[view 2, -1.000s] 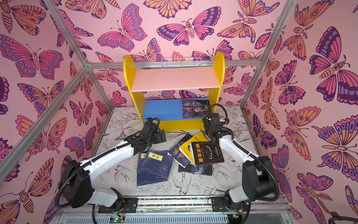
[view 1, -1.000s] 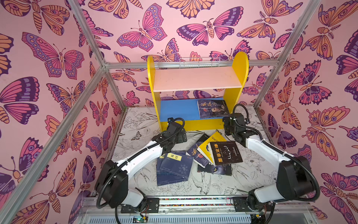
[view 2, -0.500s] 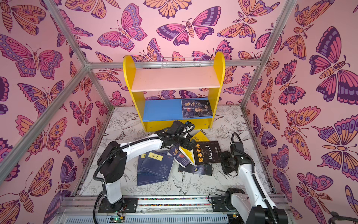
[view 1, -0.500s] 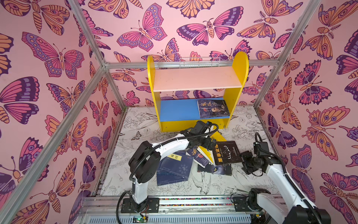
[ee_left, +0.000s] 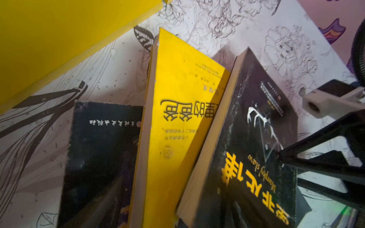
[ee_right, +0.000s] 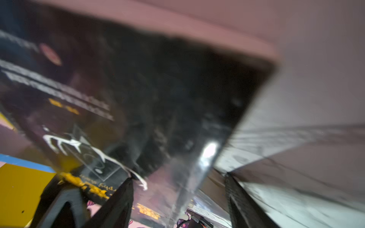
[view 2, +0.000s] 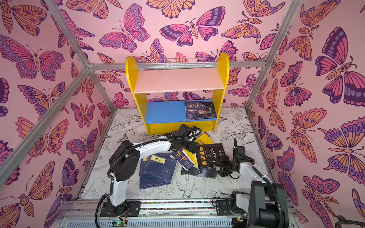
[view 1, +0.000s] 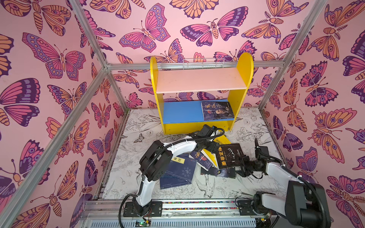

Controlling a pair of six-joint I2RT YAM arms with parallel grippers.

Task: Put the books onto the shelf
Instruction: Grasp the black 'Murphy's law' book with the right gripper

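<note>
The shelf [view 1: 197, 127] stands at the table's [view 1: 138, 138] 12 o'clock edge. One dark book [view 1: 217, 110] lies flat at the 3 o'clock end of its blue board [view 1: 181, 112]. The remaining books form a loose pile [view 1: 205, 162] on the table just before the shelf, with navy books [view 1: 179, 171] at 9 o'clock. A yellow book [view 1: 222, 139] is partly under a black book [view 1: 229, 156] at 3 o'clock. The left pincer [view 1: 210, 147] hangs at the black book's 11 o'clock corner; it is open. The right pincer [view 1: 240, 164] sits at that book's 4 o'clock corner with its fingers [ee_right: 118, 197] spread apart.
</note>
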